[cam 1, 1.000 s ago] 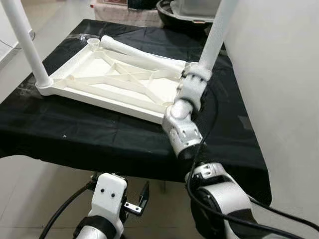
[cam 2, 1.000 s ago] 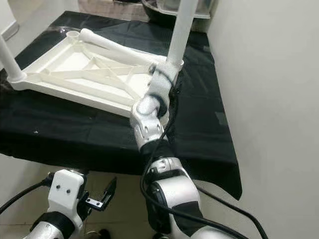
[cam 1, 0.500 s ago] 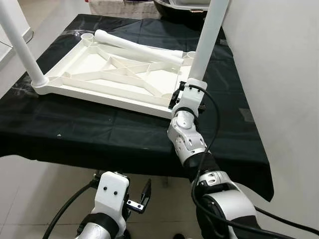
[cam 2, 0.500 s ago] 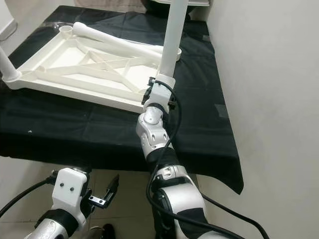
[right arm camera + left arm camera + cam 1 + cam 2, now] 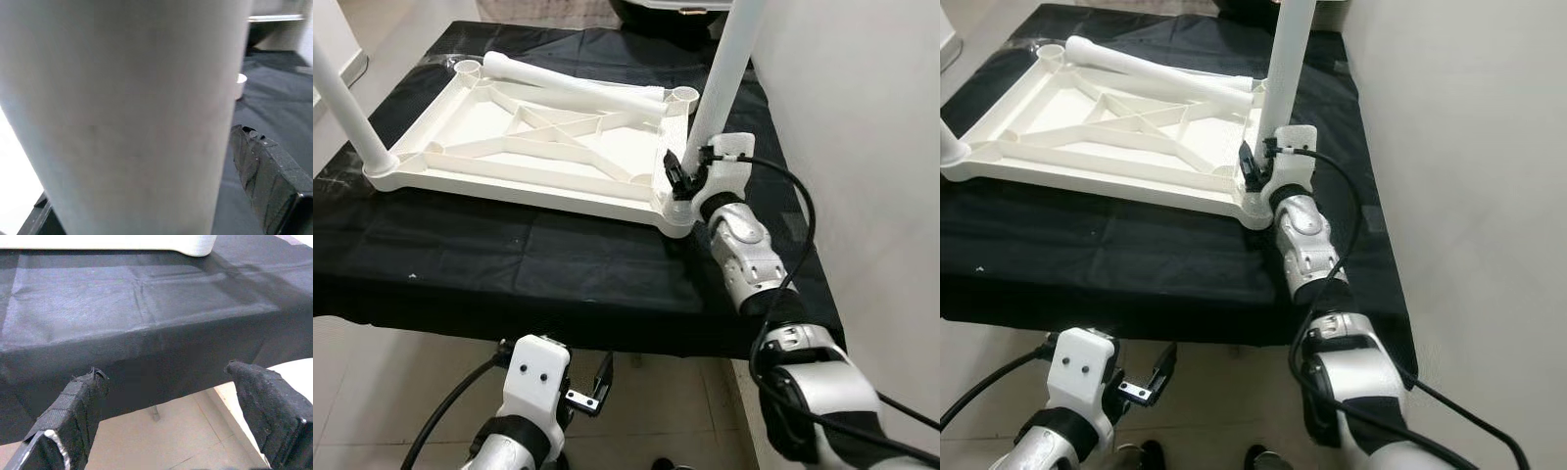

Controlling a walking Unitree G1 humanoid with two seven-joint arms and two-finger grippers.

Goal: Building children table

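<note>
A white plastic table top (image 5: 524, 147) lies upside down on the black-clothed table (image 5: 509, 264). One white leg (image 5: 347, 103) stands in its near left corner. A second leg (image 5: 724, 73) stands upright in the near right corner. My right gripper (image 5: 682, 176) is open around the base of this leg; in the right wrist view the leg (image 5: 122, 107) sits close between the black fingers (image 5: 269, 181). A third leg (image 5: 578, 93) lies loose along the far side. My left gripper (image 5: 164, 372) hangs open in front of the table's front edge, holding nothing.
Open sockets show at the far left corner (image 5: 468, 69) and the far right corner (image 5: 683, 96) of the table top. A white wall (image 5: 862, 147) runs close along the right. A dark bin (image 5: 656, 10) stands beyond the table. Tiled floor (image 5: 401, 392) lies below.
My right forearm has swung from the left of the near right leg round to its right, the wrist turning about the leg's base. The head camera has shifted slightly. The left arm hangs unchanged.
</note>
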